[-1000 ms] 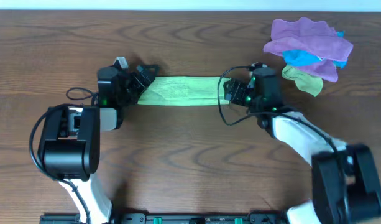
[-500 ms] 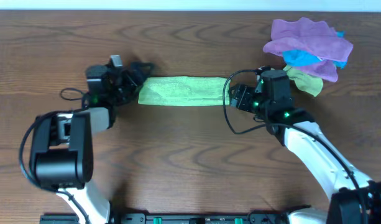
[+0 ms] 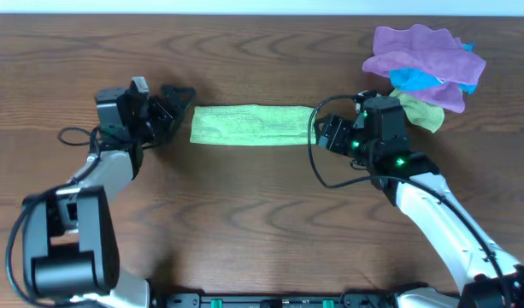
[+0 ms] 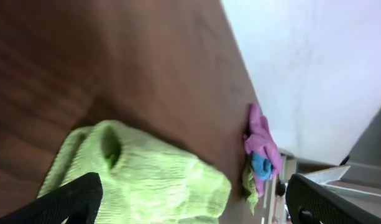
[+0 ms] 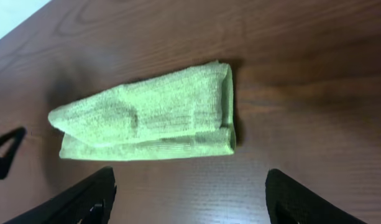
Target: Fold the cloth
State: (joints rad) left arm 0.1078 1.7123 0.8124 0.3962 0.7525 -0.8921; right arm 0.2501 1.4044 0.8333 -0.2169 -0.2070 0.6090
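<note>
Flanking the lime-green cloth (image 3: 253, 125), folded into a strip on the wooden table (image 3: 244, 222), my left gripper (image 3: 178, 111) and right gripper (image 3: 318, 133) are raised, jaws apart and empty. Both have backed off its ends since a second ago.

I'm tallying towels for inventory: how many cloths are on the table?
4. The folded lime-green cloth lies at the centre; a purple cloth, a blue cloth and an olive-green cloth are heaped together at the far right. They may hide more.
</note>
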